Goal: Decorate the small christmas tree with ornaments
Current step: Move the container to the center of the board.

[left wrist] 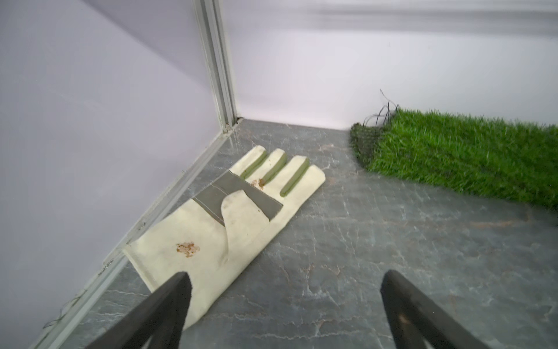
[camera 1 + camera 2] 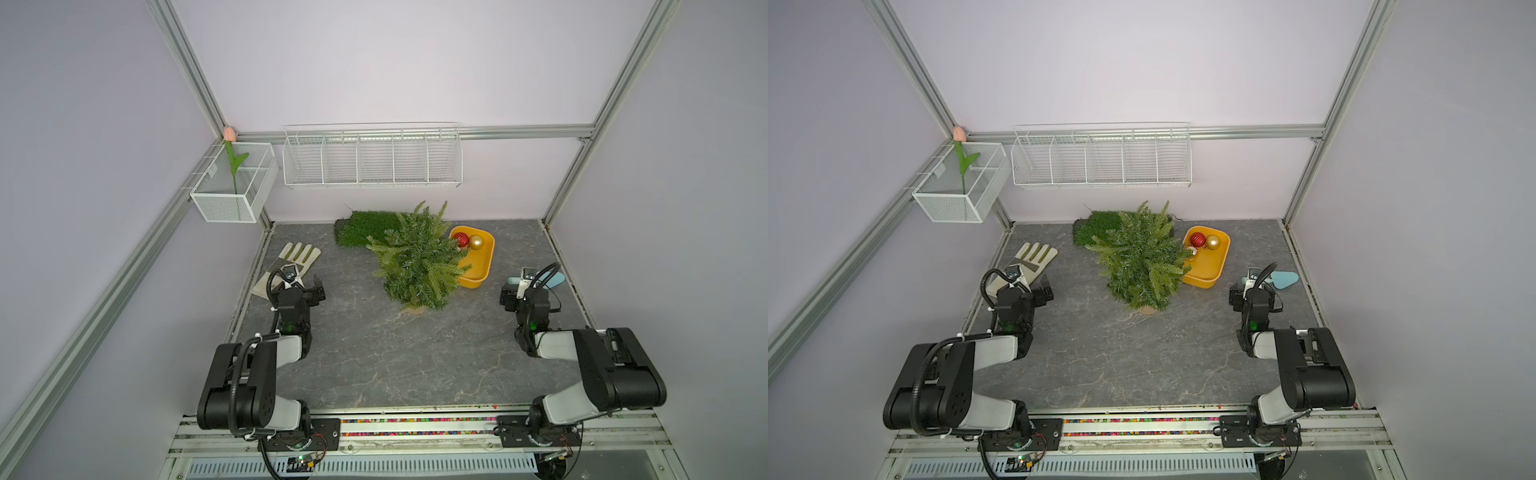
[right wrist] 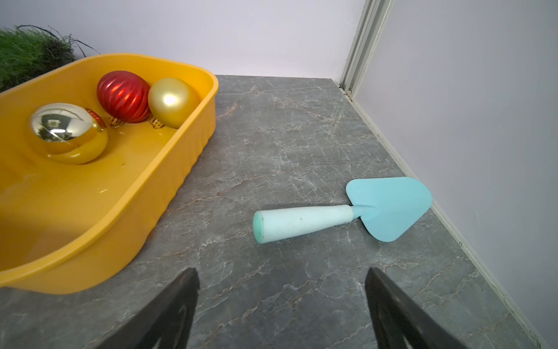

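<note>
- Tree (image 2: 419,257) in the middle, turf mat (image 2: 361,230) behind it.
- Tray (image 2: 471,284) just right of it, three ornaments (image 3: 123,96) inside.
- Glove (image 2: 297,257) far left; trowel (image 3: 332,216) far right.

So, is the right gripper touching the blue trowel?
Apart. The right wrist view shows bare table between the open right gripper and the blue trowel.

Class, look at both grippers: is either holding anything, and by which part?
Nothing is held. Both stand open: the left gripper by the glove, the right gripper by the trowel.
</note>
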Controlling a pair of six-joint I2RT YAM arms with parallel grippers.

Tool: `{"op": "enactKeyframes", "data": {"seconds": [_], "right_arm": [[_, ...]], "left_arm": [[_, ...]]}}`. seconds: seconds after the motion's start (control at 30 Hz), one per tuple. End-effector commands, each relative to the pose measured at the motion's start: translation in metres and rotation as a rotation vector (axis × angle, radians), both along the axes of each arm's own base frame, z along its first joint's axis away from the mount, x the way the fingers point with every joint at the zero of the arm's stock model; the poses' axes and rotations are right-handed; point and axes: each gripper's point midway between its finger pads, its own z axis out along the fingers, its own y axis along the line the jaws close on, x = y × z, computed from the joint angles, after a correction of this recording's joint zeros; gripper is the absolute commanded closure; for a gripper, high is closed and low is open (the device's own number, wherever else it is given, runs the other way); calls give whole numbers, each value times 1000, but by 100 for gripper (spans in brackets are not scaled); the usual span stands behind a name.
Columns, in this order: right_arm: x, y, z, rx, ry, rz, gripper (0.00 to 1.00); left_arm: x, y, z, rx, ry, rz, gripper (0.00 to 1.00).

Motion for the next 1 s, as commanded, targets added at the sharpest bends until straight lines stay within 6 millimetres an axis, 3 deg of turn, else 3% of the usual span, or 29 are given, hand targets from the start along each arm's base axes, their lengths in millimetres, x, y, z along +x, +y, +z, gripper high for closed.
{"op": "enactKeyframes", "data": {"seconds": [0.0,0.1,0.23,0.3,0.4,0.63,0.97], "right_arm": [[11,0,40,-22,21,-13,11],[24,4,61,26,73,-7,11],[49,15,70,168,264,-36,6],[63,26,60,225,385,-21,12],[83,45,50,315,425,45,22],[116,56,7,368,580,36,37],[114,57,-29,363,654,44,65]], "left_arm": [[-7,3,5,-10,28,38,0],[-11,-2,14,0,25,40,2],[-14,-11,29,-2,78,50,2],[-17,-19,37,-25,105,33,3],[-23,-29,49,-86,122,6,3],[-39,-59,65,-313,151,-118,4],[-65,-72,70,-449,174,-174,5]]}}
